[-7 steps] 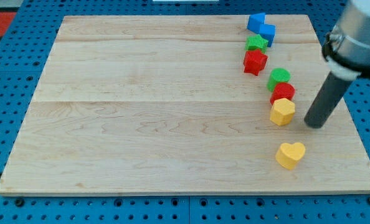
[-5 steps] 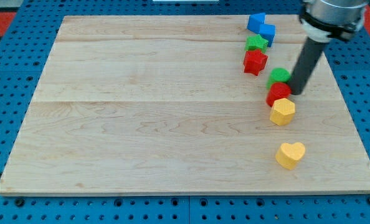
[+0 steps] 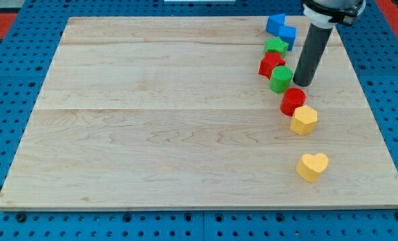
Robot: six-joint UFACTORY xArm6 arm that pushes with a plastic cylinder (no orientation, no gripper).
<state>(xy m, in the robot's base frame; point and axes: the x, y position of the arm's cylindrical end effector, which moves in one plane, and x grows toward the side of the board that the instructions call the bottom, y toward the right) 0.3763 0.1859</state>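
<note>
Where my tip touches the green cylinder, rod nearly upright, no pincer visible.

My tip has bare board on its right; at its left a green cylinder touches it (red cylinder just below).

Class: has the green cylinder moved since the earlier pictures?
Yes. The green cylinder has slid toward the view's upper left, away from the red cylinder, now beside the red star.
</note>
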